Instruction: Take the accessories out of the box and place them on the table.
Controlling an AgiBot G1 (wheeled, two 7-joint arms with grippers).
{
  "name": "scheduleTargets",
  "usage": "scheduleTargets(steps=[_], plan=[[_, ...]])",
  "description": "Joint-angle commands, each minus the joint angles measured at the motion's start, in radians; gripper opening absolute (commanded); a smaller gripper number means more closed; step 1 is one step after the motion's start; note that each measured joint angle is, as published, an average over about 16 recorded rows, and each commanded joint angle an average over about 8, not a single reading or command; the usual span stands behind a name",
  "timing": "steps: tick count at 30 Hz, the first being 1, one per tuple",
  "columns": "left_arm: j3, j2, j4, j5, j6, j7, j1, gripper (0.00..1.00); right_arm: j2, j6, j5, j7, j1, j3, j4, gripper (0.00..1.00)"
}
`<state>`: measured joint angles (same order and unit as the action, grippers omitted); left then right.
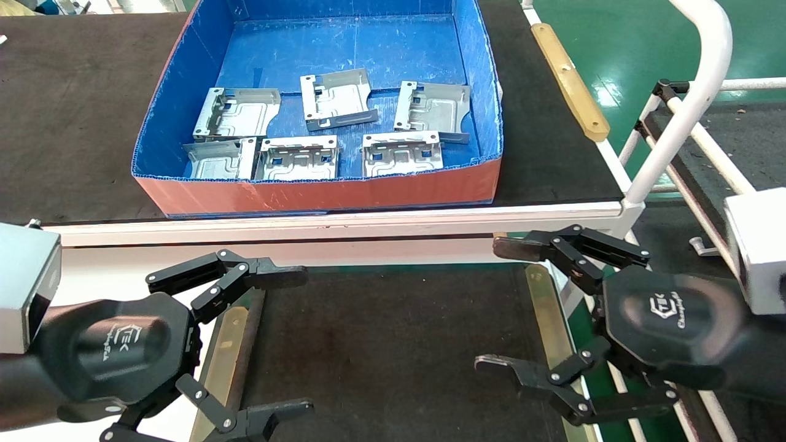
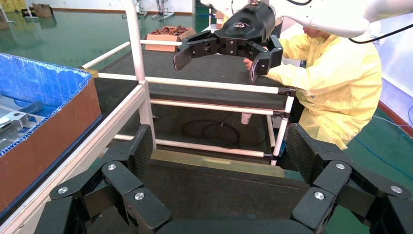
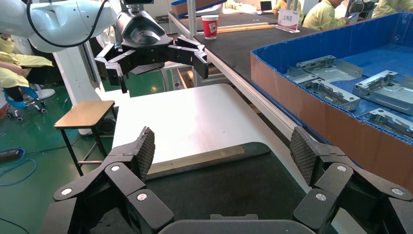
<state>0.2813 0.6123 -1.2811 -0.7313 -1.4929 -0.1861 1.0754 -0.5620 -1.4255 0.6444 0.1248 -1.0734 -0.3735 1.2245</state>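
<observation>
Several silver accessories lie in the blue box [image 1: 319, 193], whose front face is orange-red; one is in the middle [image 1: 338, 98] and one at the front right [image 1: 402, 153]. The box stands behind the table, a black mat [image 1: 393, 344]. My left gripper [image 1: 301, 341] is open and empty over the mat's left edge. My right gripper [image 1: 491, 305] is open and empty over its right edge. The left wrist view shows my open left gripper [image 2: 219, 146], the box [image 2: 53, 122] and the right gripper [image 2: 221, 51] farther off. The right wrist view shows my open right gripper [image 3: 221, 146], the box [image 3: 331, 107] and its accessories [image 3: 326, 68].
The box stands on a wider black surface [image 1: 73, 110] edged by a white rail [image 1: 338, 218]. Brass strips [image 1: 230, 344] [image 1: 543, 307] flank the mat. A white tube frame [image 1: 688, 104] rises at the right. A person in yellow [image 2: 341, 83] and a stool [image 3: 85, 112] stand nearby.
</observation>
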Motion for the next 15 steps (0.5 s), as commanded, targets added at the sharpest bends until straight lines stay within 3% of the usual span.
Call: scheduleTargets(steps=[1,8,15], plan=[[0.000,0.000,-0.001,0.001,-0.001,0.000,0.000,1.00,0.000,0.000,0.000,0.000,0.000,0.000,0.000,1.00],[0.004,0.001,0.021,-0.022,0.029,-0.013,0.012,1.00,0.000,0.000,0.000,0.000,0.000,0.000,0.000,1.00],[0.017,0.020,0.037,-0.077,0.138,-0.082,0.062,1.00,0.000,0.000,0.000,0.000,0.000,0.000,0.000,1.00]])
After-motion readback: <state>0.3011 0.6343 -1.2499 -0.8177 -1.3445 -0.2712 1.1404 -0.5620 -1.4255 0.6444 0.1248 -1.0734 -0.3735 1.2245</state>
